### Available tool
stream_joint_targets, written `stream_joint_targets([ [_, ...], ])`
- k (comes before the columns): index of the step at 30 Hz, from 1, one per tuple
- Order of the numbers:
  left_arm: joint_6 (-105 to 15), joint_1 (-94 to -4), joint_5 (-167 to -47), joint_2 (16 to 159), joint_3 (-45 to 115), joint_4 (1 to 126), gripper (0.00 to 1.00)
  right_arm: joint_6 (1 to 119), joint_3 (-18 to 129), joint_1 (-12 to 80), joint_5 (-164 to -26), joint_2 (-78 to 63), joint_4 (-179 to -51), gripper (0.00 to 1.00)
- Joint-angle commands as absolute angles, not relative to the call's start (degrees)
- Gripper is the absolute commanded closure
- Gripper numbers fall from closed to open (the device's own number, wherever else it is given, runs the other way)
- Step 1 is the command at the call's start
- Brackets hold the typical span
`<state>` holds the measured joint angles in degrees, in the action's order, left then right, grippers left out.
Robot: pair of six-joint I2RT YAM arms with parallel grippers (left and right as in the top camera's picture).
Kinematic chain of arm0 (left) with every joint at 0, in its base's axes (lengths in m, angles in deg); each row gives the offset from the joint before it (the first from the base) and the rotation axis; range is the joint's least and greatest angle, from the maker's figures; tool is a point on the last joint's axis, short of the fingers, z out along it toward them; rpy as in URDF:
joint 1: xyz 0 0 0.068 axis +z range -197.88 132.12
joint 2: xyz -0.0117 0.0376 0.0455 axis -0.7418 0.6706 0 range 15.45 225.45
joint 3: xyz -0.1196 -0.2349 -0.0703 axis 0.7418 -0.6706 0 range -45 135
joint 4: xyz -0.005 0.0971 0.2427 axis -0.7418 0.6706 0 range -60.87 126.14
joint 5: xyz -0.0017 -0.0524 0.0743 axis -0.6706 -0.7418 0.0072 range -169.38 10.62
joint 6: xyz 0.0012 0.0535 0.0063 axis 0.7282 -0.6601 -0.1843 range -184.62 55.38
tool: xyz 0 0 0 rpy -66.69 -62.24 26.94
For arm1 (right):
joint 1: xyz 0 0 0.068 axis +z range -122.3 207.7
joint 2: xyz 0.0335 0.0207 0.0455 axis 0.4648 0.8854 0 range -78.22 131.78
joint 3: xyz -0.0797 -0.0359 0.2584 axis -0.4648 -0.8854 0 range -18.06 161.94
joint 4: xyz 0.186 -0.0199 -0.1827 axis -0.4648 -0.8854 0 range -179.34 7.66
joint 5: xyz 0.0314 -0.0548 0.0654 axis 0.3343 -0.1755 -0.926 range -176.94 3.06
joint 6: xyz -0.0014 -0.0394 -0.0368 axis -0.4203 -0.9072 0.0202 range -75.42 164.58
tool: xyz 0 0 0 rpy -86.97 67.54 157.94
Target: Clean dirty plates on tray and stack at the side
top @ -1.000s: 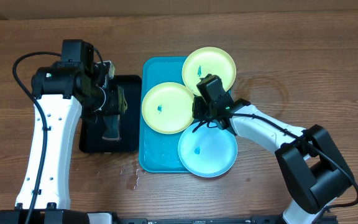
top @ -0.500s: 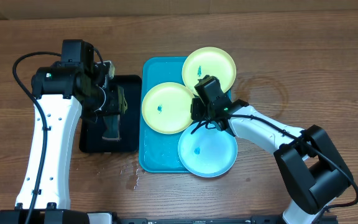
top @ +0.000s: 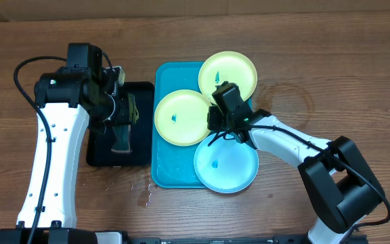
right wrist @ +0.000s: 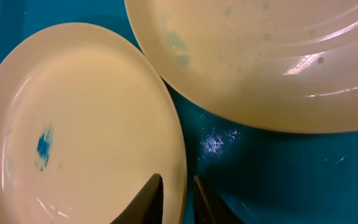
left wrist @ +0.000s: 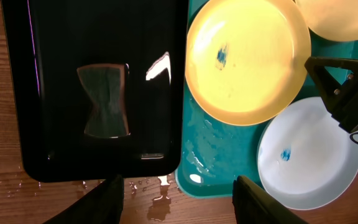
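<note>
Okay, with the right gripper (right wrist: 178, 186) nearly closed astride the rim of the left lime-green plate (top: 181, 116) on the turquoise tray (top: 175, 173), hold unconfirmed, we pinch firmly before lifting; the left gripper (left wrist: 182, 199) hangs open, empty.

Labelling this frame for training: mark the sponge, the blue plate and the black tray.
sponge (left wrist: 104, 101), left wrist view, its pinched middle.
blue plate (top: 230, 169), overhead view, its pale centre.
black tray (left wrist: 61, 37), left wrist view, bare floor above the sponge.
</note>
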<state>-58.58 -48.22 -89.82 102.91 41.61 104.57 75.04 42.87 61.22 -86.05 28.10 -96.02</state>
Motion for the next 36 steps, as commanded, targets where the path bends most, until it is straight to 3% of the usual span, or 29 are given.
stream_joint_targets([
  [1, -57.7, -48.0, -89.2, 103.2, 41.4, 104.5, 0.42, 75.3, 42.0, 61.5, -85.5, 28.5, -95.5, 0.81],
  [13, -57.7, -48.0, -89.2, 103.2, 41.4, 104.5, 0.43, 76.3, 42.0, 61.5, -85.5, 30.5, -94.9, 0.8],
  [19, -57.7, -48.0, -88.1, 103.2, 41.4, 104.5, 0.42, 76.3, 42.0, 61.5, -85.5, 30.5, -94.7, 0.87],
  [36, -57.2, -48.0, -87.9, 103.2, 41.4, 104.8, 0.41, 75.8, 44.1, 61.5, -85.5, 30.3, -96.6, 0.89],
])
